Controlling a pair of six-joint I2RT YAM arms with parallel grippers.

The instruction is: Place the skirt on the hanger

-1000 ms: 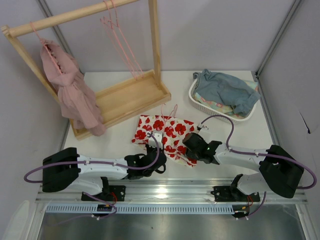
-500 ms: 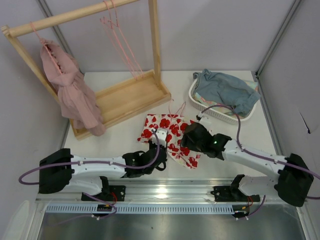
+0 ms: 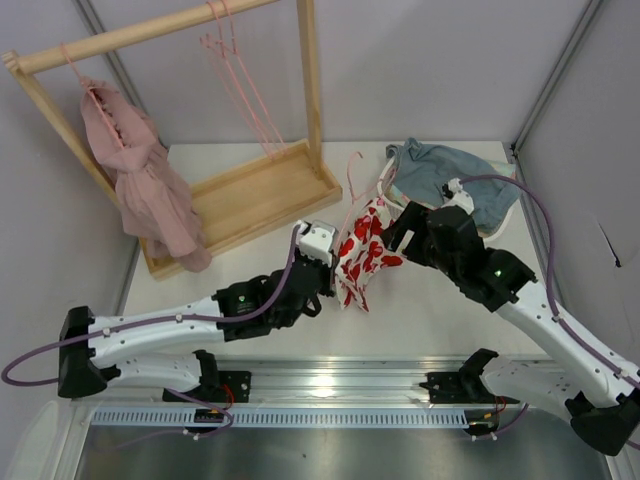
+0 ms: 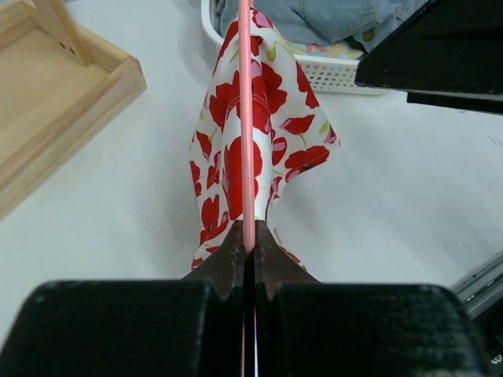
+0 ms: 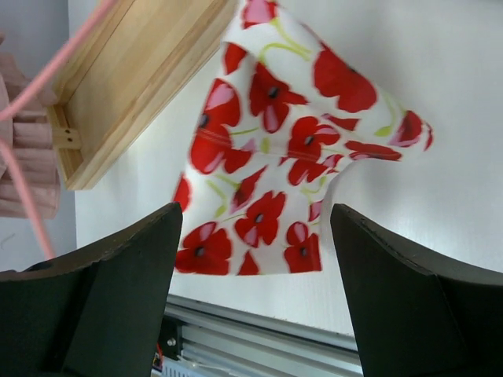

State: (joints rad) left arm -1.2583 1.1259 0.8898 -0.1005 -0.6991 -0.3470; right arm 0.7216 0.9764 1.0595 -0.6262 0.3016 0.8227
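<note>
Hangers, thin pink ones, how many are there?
3 at least. A loaded hanger holds the pink garment at the rack's left end; a bare hanger near its right post, maybe several overlapping; the hanger with the skirt is pinched by the left hand.

White arms [image 3: 150, 335] with black joints [image 3: 248, 300], purple cables [image 3: 500, 179], black left end effector [image 4: 248, 239] and right end effector [image 5: 255, 267].

Overhead and close wrist views share the skirt [image 3: 362, 255].

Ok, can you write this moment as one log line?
left gripper: shut on thin pink wire hanger | white red-flowered cloth skirt: hanging on hanger | right gripper: open, holding nothing
</note>
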